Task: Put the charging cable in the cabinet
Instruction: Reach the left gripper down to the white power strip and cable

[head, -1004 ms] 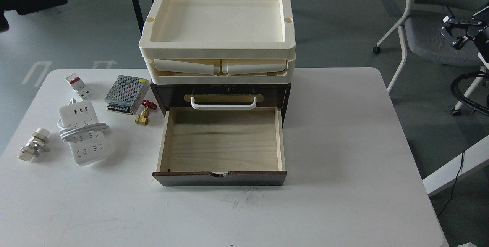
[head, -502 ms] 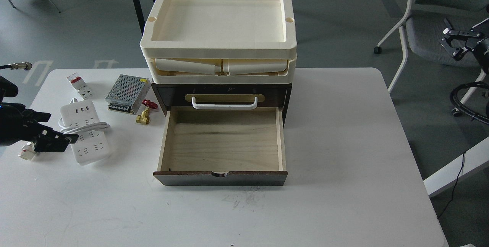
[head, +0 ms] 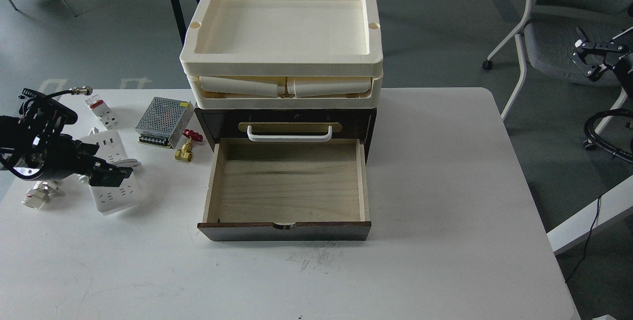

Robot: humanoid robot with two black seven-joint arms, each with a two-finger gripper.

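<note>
The charging cable is a white power strip point(head: 116, 195) with a thick white cord point(head: 130, 163) looped around it. It lies on the white table point(head: 445, 186), left of the cabinet. My left gripper point(head: 112, 173) hovers over the strip's middle, its dark fingers apart, holding nothing. The dark brown cabinet point(head: 216, 123) stands mid-table with its pale-wood drawer point(head: 289, 184) pulled out and empty, under a white handle point(head: 290, 135). My right gripper point(head: 591, 59) is open, off the table at the far right.
Cream trays point(head: 282, 28) are stacked on the cabinet. A perforated metal power-supply box point(head: 164, 118), a white-and-red breaker point(head: 102, 111), a brass valve with a red handle point(head: 187, 148) and a white fitting point(head: 36, 196) lie around the strip. A grey chair point(head: 559, 45) stands at the right.
My left arm has come in from the left edge and moved right, until its gripper is over the power strip. The right gripper has shifted slightly. The strip has not moved.
</note>
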